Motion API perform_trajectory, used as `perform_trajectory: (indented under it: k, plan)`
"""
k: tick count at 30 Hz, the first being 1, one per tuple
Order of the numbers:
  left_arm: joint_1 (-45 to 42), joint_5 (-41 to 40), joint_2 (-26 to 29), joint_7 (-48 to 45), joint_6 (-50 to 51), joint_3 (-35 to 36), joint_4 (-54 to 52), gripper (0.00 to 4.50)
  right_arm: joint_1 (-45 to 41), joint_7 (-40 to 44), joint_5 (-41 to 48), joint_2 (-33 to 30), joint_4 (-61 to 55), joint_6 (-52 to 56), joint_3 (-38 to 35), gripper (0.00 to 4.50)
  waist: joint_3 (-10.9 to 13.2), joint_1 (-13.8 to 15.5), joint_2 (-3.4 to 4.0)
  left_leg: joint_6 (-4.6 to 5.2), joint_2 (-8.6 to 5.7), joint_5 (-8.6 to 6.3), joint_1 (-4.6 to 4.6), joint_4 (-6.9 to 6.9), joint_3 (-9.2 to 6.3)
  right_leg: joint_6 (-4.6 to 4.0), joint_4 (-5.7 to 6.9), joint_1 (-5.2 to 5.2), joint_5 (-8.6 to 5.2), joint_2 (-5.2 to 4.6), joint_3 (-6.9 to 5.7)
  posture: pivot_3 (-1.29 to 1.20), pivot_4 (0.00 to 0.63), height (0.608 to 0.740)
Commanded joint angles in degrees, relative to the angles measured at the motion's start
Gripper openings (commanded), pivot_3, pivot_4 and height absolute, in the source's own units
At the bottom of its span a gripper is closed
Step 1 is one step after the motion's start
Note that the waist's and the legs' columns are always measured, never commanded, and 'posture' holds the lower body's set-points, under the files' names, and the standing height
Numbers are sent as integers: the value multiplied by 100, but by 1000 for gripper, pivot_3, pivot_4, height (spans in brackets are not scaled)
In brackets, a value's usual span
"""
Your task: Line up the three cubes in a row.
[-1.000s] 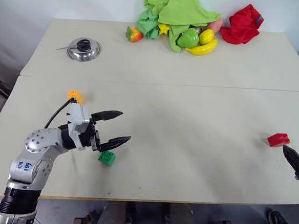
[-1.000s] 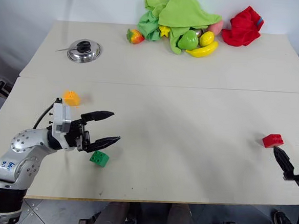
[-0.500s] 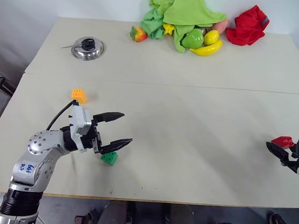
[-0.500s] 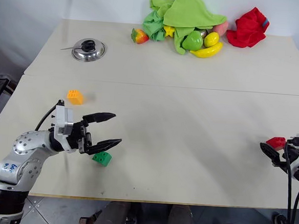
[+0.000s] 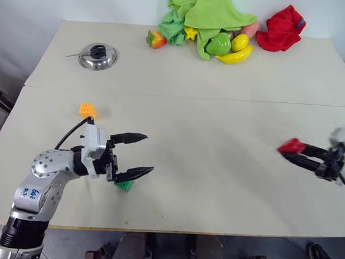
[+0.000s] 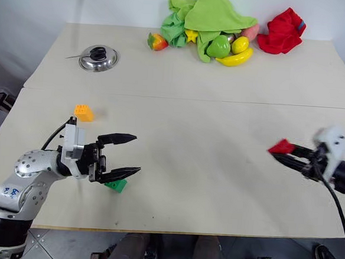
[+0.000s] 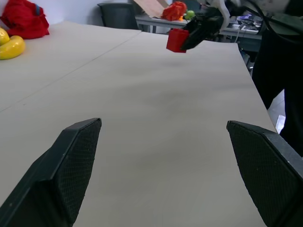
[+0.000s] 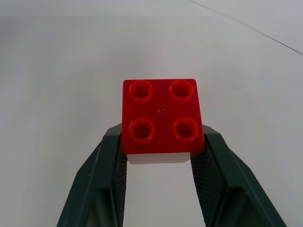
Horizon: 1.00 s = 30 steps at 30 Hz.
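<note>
My right gripper (image 5: 293,151) is shut on the red cube (image 5: 291,145) and holds it off the table at the right side. The right wrist view shows the red cube (image 8: 162,118) studs up between the two fingers. At the front left my left gripper (image 5: 149,154) stands open just above the table with nothing between its fingers. The green cube (image 5: 123,186) lies on the table under the near left finger, partly hidden by it. Behind the left wrist sits the orange-yellow cube (image 5: 87,109). The red cube (image 7: 177,39) also appears in the left wrist view, far ahead.
A steel pot lid (image 5: 96,56) lies at the back left. A pile of green cloths and toy fruits (image 5: 212,25) and a red cloth (image 5: 280,29) sit along the far edge. A seam (image 5: 222,100) runs across the table.
My right gripper has shut on the red cube, lifted it off the table and carried it leftward. The left gripper has stayed in place, open.
</note>
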Motion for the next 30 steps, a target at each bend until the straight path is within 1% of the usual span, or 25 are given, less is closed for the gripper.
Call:
perform_trajectory:
  k: [1, 2, 5, 8, 10, 14, 16, 19, 21, 22, 23, 24, 26, 28, 30]
  plan:
    - [-127, 34, -27, -85, -117, -33, 71, 4500, -812, 993, -478, 4, 165, -696, 976, 1493, 1, 4, -1, 0, -1, 0, -3, 1, 0, 0, -1, -2, 0, -1, 0, 0, 150, 740]
    - [-150, 49, -45, -92, -131, -57, 92, 4500, -1100, 1170, -595, 103, 346, -805, 1233, 1493, 1, -1, -1, -1, -1, -1, -3, 5, -2, 0, -1, 0, 0, -2, -2, 0, 150, 740]
    - [-181, 49, -72, -91, -139, -88, 94, 4500, -1853, 1632, -1143, 484, 1267, -1731, 1875, 1493, 5, 12, -8, -1, -3, -1, -9, 19, -13, 3, -1, 4, 2, -6, -12, 0, 150, 740]
    - [-142, 30, -32, -102, -147, -44, 65, 4500, -2374, 1998, -1428, 855, 2264, -2557, 2221, 1493, 5, 29, -8, -1, -7, -1, -23, 22, -29, 3, -6, 6, 2, -8, -29, 0, 150, 740]
    - [-118, 34, 0, -102, -160, 1, 65, 4500, -2614, 2063, -1499, 1037, 2843, -3046, 2416, 1493, 6, 7, -8, -1, -9, -1, -30, 23, -38, 2, -7, 6, 1, -9, -39, 0, 150, 740]
    - [-87, 27, 49, -102, -169, 60, 48, 4500, -2928, 2065, -1473, 1188, 3732, -3719, 2806, 1493, 6, -13, -7, -1, -8, -1, -31, 22, -41, 2, -7, 7, 1, -8, -43, 0, 150, 740]
    - [-73, 22, 91, -103, -168, 90, 32, 4500, -3050, 2065, -1224, 1180, 4022, -3962, 3092, 1493, 6, -32, -8, -1, -6, -1, -29, 29, -43, 2, -8, 13, 1, -7, -45, 0, 150, 740]
    - [-63, 31, 137, -102, -172, 126, 21, 4500, -3264, 2065, -1114, 1148, 4349, -4007, 3351, 1493, 6, -56, -8, 0, -5, 0, -13, 32, -51, 2, -8, 35, 1, -8, -48, 0, 150, 740]
    - [-52, 31, 164, -99, -175, 165, 23, 4500, -3396, 2065, -1004, 1159, 4450, -3848, 3391, 2240, 6, -70, -8, -1, -3, 0, -3, 32, -58, 2, -10, 47, 1, -9, -52, 0, 150, 740]
    - [-35, 40, 176, -80, -196, 199, 20, 4500, -3419, 2065, -909, 1149, 4451, -3881, 3389, 2470, 7, -71, -6, 0, -3, 0, -2, 32, -60, 2, -10, 49, 1, -10, -54, 0, 150, 740]
    - [-12, 22, 177, -38, -206, 273, 30, 4500, -3422, 2065, -806, 1125, 4417, -3934, 3358, 2852, 7, -74, -6, -1, -4, 0, -3, 32, -60, 2, -10, 49, 1, -12, -54, 0, 150, 740]
    - [4, 8, 176, -13, -214, 327, 42, 4500, -3422, 2065, -745, 1111, 4394, -3979, 3335, 3142, 7, -82, -6, -1, -4, 0, -3, 32, -62, 1, -11, 49, 1, -12, -55, 0, 150, 740]
    - [75, -11, 192, 31, -282, 529, 132, 4500, -3367, 2065, -580, 1052, 4205, -3981, 3167, 3881, 8, -111, -5, -2, -4, -1, -4, 30, -66, 1, -13, 48, 1, -13, -58, 0, 150, 740]
    - [271, 40, 237, 62, -473, 883, 339, 4500, -3219, 2065, -248, 972, 3786, -3814, 2798, 4463, 9, -128, -2, -2, -4, -1, -6, 28, -67, 1, -15, 48, 1, -13, -60, 0, 150, 740]
    - [681, 144, 361, 21, -676, 1325, 622, 4500, -2782, 2065, 259, 753, 2998, -3448, 2297, 4463, 13, -127, 3, -2, -4, -1, -6, 25, -69, 1, -17, 48, 0, -13, -62, 0, 150, 740]
